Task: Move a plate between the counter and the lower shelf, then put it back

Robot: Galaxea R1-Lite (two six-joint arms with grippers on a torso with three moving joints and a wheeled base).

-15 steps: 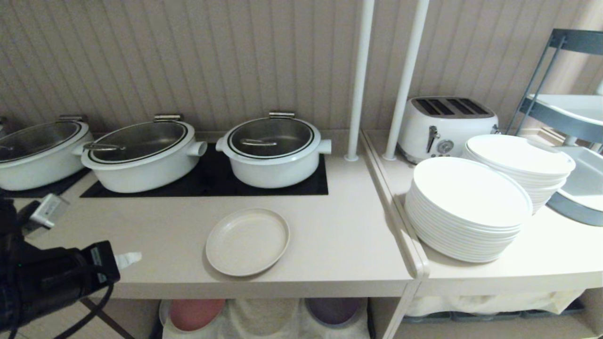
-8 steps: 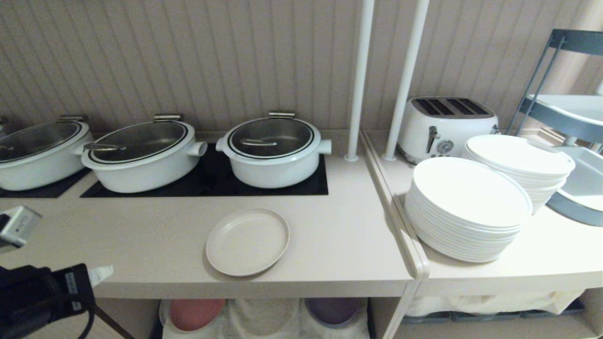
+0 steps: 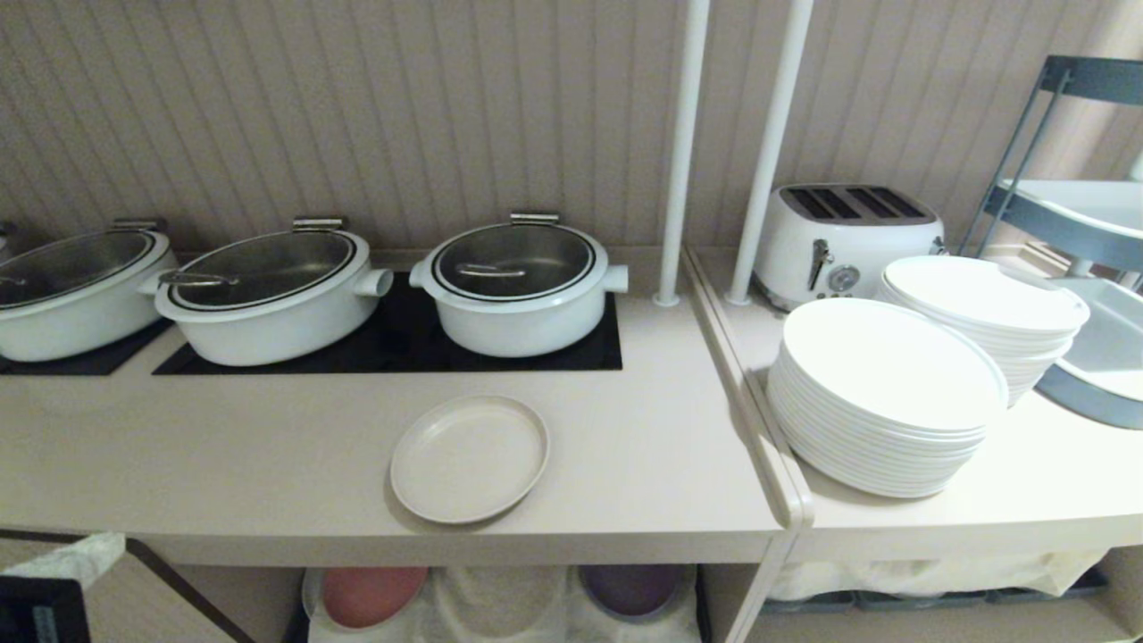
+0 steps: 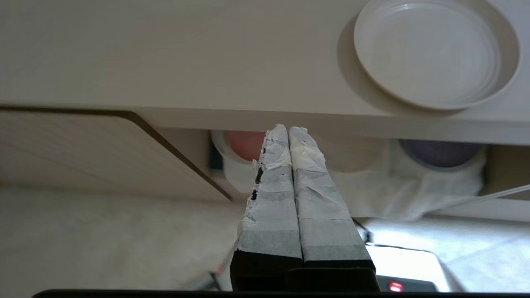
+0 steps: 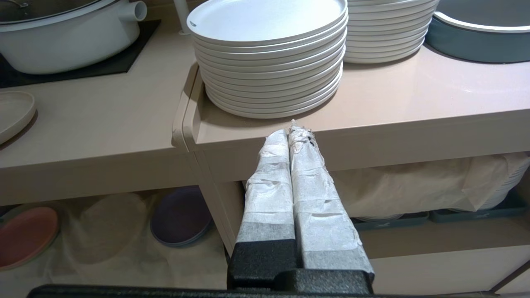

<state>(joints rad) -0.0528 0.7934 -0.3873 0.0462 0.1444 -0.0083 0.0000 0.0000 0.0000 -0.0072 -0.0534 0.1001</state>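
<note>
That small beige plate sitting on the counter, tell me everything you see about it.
The plate is small, round and matte cream-beige, with a low raised rim and a flat, empty well. It looks like plastic or matte ceramic. It lies flat and upright on the counter near the front edge, in front of the black panel. Nothing but the counter touches it.

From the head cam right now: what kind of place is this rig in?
Most likely a buffet or canteen serving line: lidded white warming pots sit on black panels set into the counter, tall stacks of white dinner plates stand ready, and a toaster waits behind them.
</note>
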